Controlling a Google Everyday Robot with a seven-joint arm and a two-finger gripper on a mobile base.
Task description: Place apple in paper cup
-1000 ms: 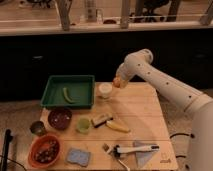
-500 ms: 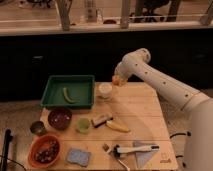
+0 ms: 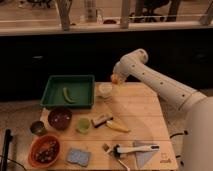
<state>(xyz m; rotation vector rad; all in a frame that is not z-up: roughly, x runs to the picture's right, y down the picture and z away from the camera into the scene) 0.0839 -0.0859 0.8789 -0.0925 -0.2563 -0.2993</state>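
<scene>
The apple [image 3: 115,79], small and orange-yellow, is held in my gripper [image 3: 116,78] at the end of the white arm [image 3: 155,82], above the far edge of the wooden table [image 3: 140,115]. The gripper is shut on it. The paper cup [image 3: 105,90], short and white, stands upright on the table just below and to the left of the apple, beside the green tray. The apple is apart from the cup, a little above and to the right of its rim.
A green tray [image 3: 52,95] holding a curved green fruit [image 3: 67,94] sits left of the cup. Nearer the front are a dark red bowl [image 3: 60,118], a light green cup [image 3: 83,125], a small dark metal cup [image 3: 36,127], a banana [image 3: 117,126], an orange bowl [image 3: 45,150], a blue sponge [image 3: 77,156] and a white-handled tool [image 3: 135,148].
The gripper with the apple has shifted a little left toward the paper cup. Nothing on the table has moved.
</scene>
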